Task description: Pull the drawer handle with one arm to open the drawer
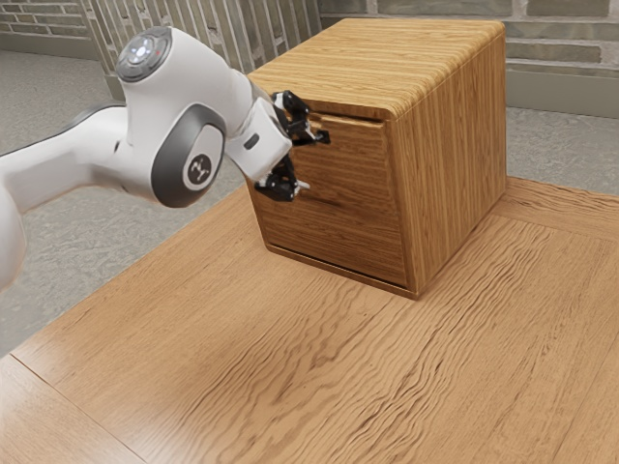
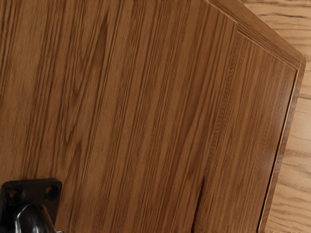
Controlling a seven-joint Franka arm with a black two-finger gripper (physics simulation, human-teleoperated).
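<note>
Toward one o'clock on the bench [image 1: 319, 377], the drawer [image 1: 353, 203] fills the upper part of the cabinet [image 1: 455, 145] front, not visibly pulled out. Our claw [image 1: 311, 161] sits against it, spread wide, gripping nothing. The handle [image 2: 30, 213] lies just under the hand. We judge: reaching stage. Next: straddle the handle, close, draw toward seven o'clock.

One cabinet [image 1: 445, 145], one drawer [image 1: 353, 208], one handle [image 2: 30, 213].

Place: a simulator's render of an outdoor yard or courtyard, not a furnished room.
Back: grey brick wall [image 1: 566, 48].
Barrier: pale metal railing [image 1: 222, 29] standing beside that wall.
Ground: rough grey paving [image 1: 87, 232].
Furnishing: a broad wood-grain bench [image 1: 338, 367] carrying one wooden cabinet [image 1: 387, 68].
</note>
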